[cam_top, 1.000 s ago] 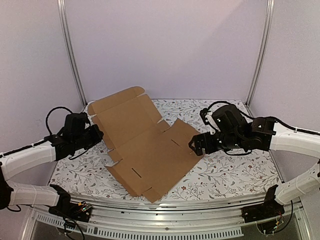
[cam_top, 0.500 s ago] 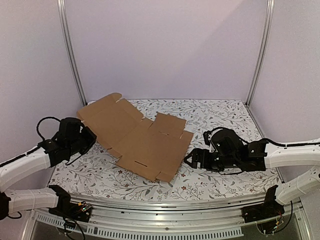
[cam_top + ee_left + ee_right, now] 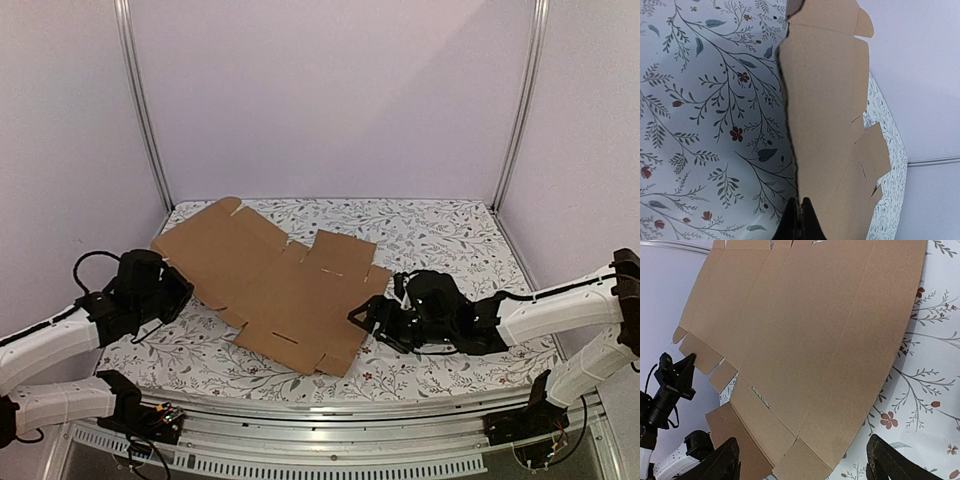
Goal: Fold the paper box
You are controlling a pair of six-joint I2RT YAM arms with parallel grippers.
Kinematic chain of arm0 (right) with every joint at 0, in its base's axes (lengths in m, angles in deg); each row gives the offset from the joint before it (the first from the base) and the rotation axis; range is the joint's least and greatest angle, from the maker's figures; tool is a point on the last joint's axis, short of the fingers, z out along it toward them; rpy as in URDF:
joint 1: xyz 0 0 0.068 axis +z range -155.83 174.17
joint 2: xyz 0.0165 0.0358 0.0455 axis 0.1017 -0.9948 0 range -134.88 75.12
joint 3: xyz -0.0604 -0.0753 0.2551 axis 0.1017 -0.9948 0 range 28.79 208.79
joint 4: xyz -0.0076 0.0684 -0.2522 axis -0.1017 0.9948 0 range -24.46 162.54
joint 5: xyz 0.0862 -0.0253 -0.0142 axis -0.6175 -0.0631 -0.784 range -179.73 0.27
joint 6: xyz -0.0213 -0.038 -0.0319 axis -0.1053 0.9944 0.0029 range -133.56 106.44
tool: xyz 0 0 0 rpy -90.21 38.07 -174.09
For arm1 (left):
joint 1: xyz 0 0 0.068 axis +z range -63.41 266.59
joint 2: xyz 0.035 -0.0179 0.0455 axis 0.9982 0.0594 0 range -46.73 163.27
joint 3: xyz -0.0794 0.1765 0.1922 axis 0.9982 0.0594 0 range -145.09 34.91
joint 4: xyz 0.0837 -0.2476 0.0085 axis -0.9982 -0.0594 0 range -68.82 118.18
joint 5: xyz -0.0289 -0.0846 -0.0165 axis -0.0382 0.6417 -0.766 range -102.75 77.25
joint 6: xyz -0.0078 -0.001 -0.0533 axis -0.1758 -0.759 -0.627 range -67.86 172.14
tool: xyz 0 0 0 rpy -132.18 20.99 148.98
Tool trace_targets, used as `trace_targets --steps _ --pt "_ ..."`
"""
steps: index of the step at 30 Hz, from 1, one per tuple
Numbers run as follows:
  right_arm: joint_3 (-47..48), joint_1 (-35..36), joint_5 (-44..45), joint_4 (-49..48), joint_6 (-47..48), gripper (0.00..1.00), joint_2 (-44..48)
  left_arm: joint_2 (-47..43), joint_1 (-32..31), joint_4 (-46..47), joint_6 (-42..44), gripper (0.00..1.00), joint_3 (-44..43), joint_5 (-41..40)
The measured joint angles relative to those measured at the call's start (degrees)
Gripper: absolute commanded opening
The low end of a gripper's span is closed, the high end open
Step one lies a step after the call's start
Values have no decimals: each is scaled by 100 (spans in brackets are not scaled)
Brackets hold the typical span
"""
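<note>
Top external, paper box (image 3: 270,285), left hand (image 3: 187,286) pinching its left edge, right hand (image 3: 363,322) released beside its right edge.

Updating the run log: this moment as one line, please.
box: unfolded | left pincer: shut on box edge | right pincer: open at opposite edge

Pale lilac walls (image 3: 330,90) close the back and both sides; metal posts (image 3: 141,100) stand in the rear corners; the bench (image 3: 450,225) has a white, flower-printed top; a metal rail (image 3: 330,432) runs along its near edge; light is even.
</note>
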Motion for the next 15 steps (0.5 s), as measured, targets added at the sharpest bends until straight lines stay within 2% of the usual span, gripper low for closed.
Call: trace_targets --steps 8,15 --pt "-44 17 2 -981 -535 82 -581 -52 -168 2 -131 0 31 -42" --pt "-531 35 188 -1200 -743 81 -590 -146 -197 -37 -136 0 31 -120"
